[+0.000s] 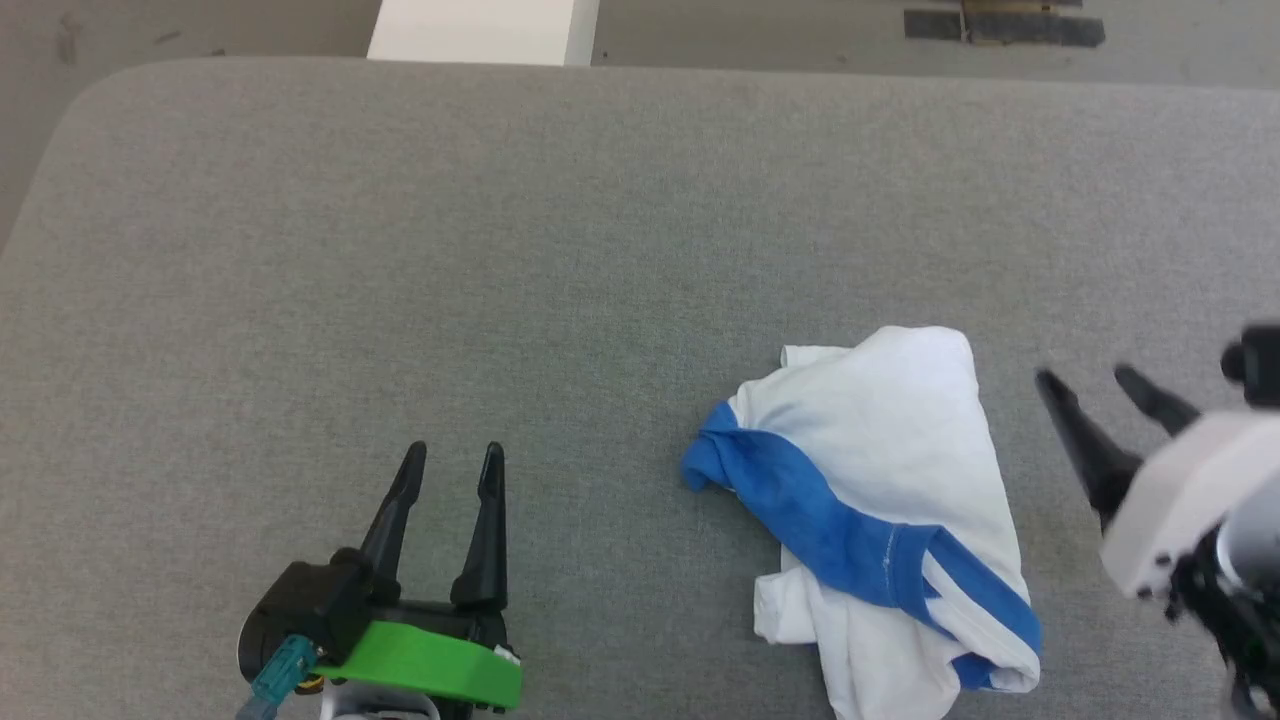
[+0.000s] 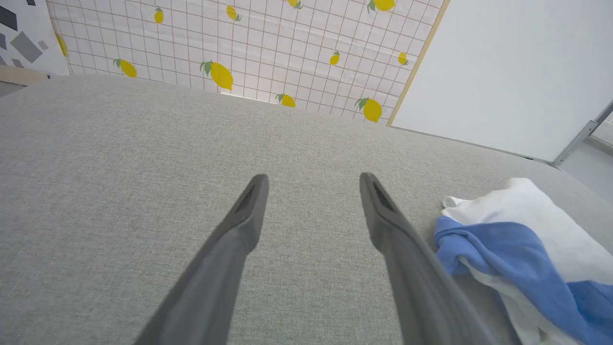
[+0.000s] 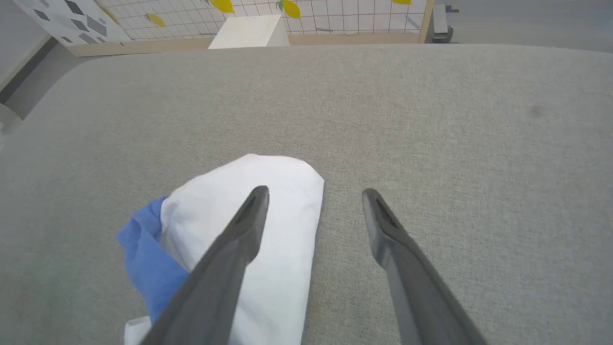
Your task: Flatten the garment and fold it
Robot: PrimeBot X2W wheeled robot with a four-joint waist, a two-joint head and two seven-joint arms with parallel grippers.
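The garment (image 1: 900,440) lies bunched up on the grey bench (image 1: 400,250), just beside the right claw (image 1: 1085,380). That claw and the left claw (image 1: 455,455) are both wide and empty. A grab at the heap could pinch many layers and tangle it more.

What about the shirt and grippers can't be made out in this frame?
Any print on the garment: head view, buried in its own bunched folds.
The garment's near edge: head view, cut off by the bottom edge.
The right gripper: head view, blurred, its wrist cut off at the right edge.
Part of the garment: right wrist view, behind that gripper's finger.
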